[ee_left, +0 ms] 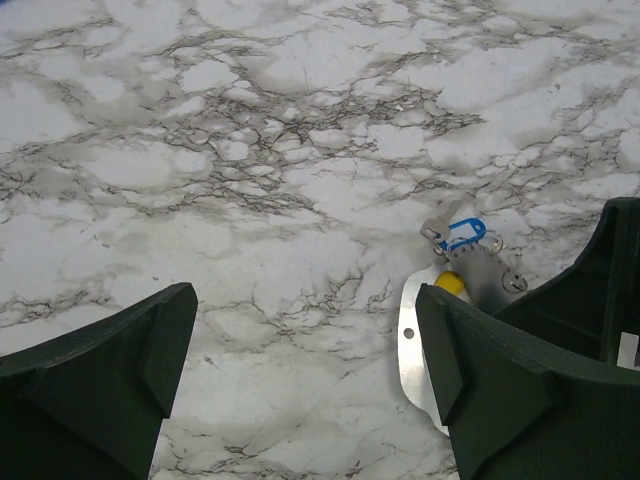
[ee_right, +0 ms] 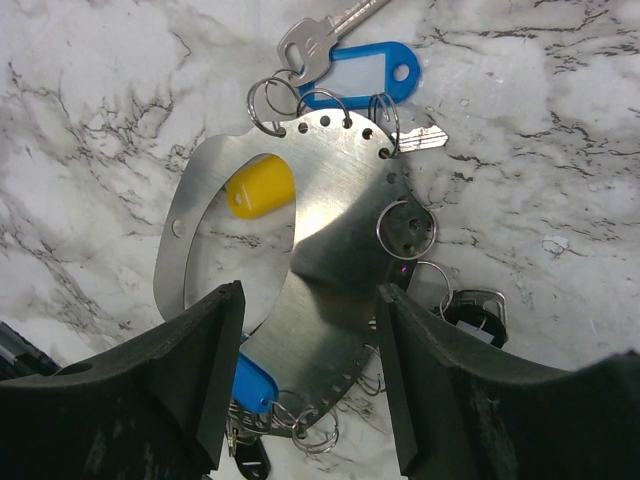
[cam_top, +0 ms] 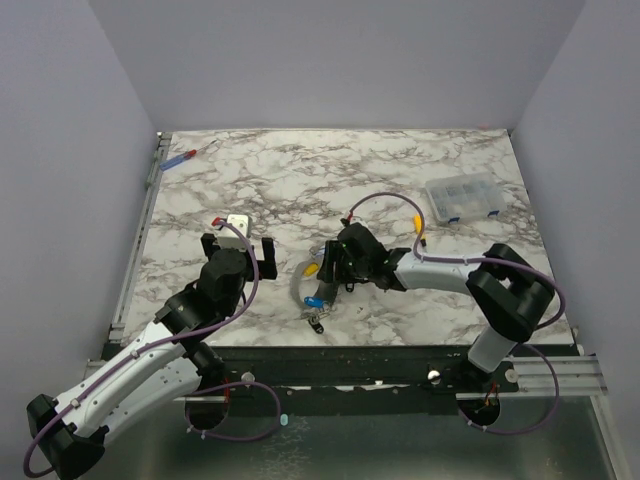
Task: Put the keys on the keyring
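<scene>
Steel, thin and stiff: the keyring [ee_right: 340, 250], a flat holed plate, lies on the tabletop [ee_right: 560, 150] at frame centre, with keys [ee_right: 315, 40] at its upper edge. I judge it light and slippery, best pinched across the broad band. My right tool [ee_right: 310, 300] straddles it half-open, not visibly gripping. My left tool [ee_left: 305, 310] gapes wide, empty.
</scene>
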Robot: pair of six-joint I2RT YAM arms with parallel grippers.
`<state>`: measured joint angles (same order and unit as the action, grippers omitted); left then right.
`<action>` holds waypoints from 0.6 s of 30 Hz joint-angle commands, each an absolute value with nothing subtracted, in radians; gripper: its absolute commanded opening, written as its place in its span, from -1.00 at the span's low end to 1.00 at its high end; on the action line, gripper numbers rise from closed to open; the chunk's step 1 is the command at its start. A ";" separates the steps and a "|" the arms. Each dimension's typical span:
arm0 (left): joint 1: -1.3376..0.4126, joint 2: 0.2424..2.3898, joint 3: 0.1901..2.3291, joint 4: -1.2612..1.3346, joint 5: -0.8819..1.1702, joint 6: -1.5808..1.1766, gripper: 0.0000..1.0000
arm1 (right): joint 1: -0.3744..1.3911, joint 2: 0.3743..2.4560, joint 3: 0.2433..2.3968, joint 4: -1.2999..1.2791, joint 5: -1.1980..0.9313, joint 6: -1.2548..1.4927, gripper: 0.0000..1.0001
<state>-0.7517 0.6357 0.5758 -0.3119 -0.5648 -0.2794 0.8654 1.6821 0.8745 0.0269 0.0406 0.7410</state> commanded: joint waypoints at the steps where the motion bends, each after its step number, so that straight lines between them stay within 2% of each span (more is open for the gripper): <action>1: -0.747 0.625 0.578 -0.288 -0.549 -0.266 0.98 | 0.857 1.688 0.842 0.060 0.024 0.761 0.24; 18: -0.747 0.629 0.577 -0.281 -0.554 -0.258 0.98 | 0.813 1.569 0.784 -0.101 0.057 0.686 0.26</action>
<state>-0.7517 0.6342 0.5758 -0.3069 -0.5648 -0.2680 0.8177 1.5948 0.7883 -0.0235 0.0444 0.7223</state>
